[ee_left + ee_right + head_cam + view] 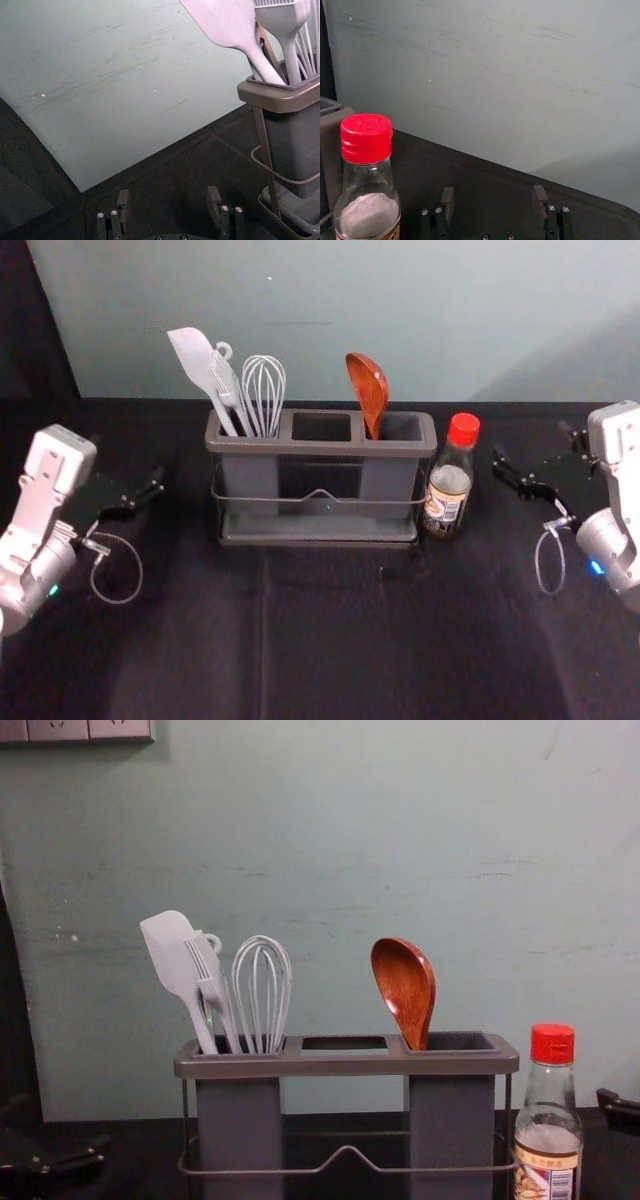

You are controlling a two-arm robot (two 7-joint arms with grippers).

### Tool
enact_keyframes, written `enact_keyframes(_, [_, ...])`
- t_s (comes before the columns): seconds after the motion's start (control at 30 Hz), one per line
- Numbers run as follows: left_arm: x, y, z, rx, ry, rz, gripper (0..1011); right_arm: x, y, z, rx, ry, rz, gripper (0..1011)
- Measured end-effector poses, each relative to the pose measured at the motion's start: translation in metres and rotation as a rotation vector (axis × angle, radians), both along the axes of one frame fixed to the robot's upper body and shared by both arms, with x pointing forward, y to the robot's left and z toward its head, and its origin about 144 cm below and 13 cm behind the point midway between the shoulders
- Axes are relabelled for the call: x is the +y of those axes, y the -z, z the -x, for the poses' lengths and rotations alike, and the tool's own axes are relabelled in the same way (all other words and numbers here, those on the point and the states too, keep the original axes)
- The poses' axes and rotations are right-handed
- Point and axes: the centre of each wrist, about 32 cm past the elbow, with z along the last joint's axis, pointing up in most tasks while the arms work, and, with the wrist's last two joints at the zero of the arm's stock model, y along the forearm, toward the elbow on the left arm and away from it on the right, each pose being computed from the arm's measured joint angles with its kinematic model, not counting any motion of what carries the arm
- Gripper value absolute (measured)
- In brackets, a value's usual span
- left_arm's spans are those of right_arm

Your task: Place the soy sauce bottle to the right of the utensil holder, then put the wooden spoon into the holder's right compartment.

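Observation:
My left gripper (134, 466) is open, left of the utensil holder (320, 448); its fingers frame empty space in its wrist view (168, 196). My right gripper (535, 444) hangs open to the right of the soy sauce bottle (449, 485); nothing lies between its fingertips in the right wrist view (494, 194). The red-capped bottle stands upright close beside the holder's right end, label facing front. In the chest view, the wooden spoon (404, 988) stands in the holder's right compartment (462, 1042), bowl up, leaning left, with its lower handle hidden inside.
A pale spatula (172, 955), a brush (207, 970) and a whisk (262, 990) stand in the holder's left compartment. Behind the dark cloth-covered table (330, 640) rises a pale green wall (400, 310). A socket panel (75, 730) is at the wall's upper left.

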Motion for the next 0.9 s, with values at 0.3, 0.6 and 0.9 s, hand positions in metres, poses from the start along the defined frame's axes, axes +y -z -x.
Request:
enact_keyframes(0.3, [0.0,0.0,0.0,0.0,0.0,0.0,1000,-0.0006,-0.0004,0.0004,-0.001,0.0,0.0,1003])
enact_keyframes(0.6, [0.0,0.0,0.0,0.0,0.0,0.0,1000,-0.001,-0.0005,0.0005,-0.002,0.0,0.001,1003])
enact_keyframes(0.9, [0.0,0.0,0.0,0.0,0.0,0.0,1000,-0.0011,-0.0005,0.0008,-0.003,0.0,0.001,1003])
